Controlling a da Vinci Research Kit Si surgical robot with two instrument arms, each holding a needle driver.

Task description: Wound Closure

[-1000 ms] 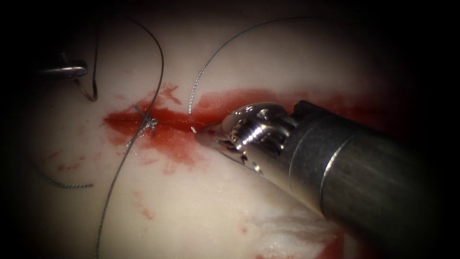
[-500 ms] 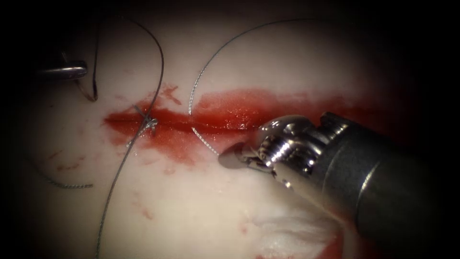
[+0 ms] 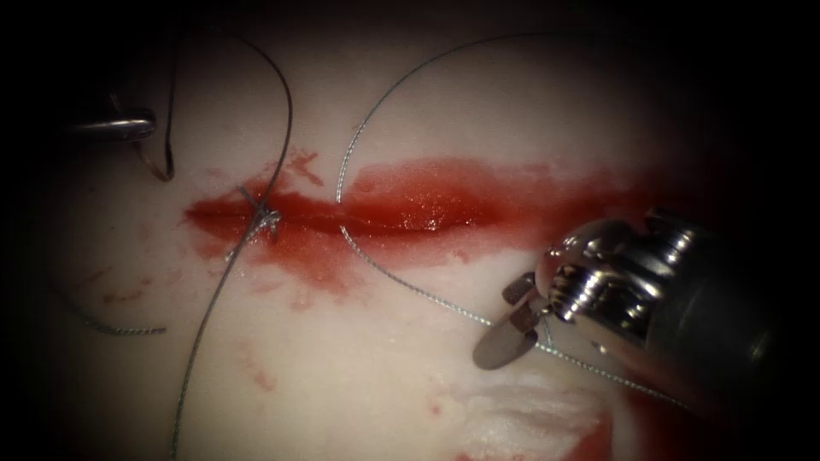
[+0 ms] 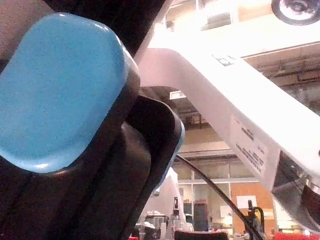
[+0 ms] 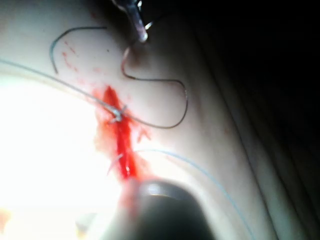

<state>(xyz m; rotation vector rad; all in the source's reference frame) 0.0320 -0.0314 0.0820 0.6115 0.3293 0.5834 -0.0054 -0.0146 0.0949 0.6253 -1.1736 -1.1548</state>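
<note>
Thread (image 3: 410,286) has been drawn out of the cut (image 3: 376,224) toward the lower right by the right tool (image 3: 512,329), its jaws open at the strand. One knot (image 3: 266,219) is seen; the left tool (image 3: 115,128) is shadowed, jaws unclear.

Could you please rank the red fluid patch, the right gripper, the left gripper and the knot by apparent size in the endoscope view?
1. Red fluid and right gripper with its wrist: similar extent, and the gripper sits nearer the camera, so unranked.
2. Left gripper, at the edge.
3. Knot on the cut.
</note>
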